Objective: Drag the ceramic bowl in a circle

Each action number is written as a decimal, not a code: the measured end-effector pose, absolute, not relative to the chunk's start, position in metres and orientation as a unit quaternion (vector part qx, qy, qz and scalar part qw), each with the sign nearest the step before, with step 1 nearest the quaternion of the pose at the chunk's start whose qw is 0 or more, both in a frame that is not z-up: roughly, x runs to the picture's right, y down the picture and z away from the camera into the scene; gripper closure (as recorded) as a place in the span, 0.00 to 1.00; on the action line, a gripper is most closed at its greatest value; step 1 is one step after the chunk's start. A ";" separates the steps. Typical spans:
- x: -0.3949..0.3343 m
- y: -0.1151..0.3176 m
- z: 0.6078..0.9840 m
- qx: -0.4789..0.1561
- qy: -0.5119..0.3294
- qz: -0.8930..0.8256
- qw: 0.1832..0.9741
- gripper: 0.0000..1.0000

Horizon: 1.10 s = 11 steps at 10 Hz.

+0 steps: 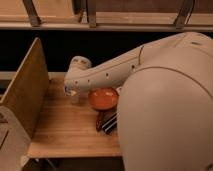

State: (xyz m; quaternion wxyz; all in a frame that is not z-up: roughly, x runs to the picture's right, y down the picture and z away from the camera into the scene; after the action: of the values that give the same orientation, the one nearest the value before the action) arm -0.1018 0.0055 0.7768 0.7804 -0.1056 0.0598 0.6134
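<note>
Plainly the ceramic bowl (103, 98) sits on the wooden table (65, 136) just beside the gripper (73, 89), on its right in the camera view, though whether that gripper holds anything I cannot tell

- The ceramic bowl (102, 98): shallow, round, glossy orange-red, sitting upright on the wooden table (65, 132).
- The gripper (70, 92): well above the table, just beside the bowl in the camera view.

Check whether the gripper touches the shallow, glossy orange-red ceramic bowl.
Cannot tell. Camera view: the gripper, left of the bowl, is mostly hidden under the arm.
</note>
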 end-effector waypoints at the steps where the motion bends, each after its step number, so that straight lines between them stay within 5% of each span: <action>1: -0.090 0.005 0.793 -0.108 0.069 0.642 0.756 0.20; 7: 0.009 0.056 0.868 -0.131 0.160 0.775 0.597 0.20; 11: 0.011 0.059 0.871 -0.132 0.166 0.778 0.591 0.20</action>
State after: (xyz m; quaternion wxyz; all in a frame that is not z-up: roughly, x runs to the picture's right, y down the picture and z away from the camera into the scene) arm 0.0105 0.0592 0.8710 0.5915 -0.1319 0.1662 0.7779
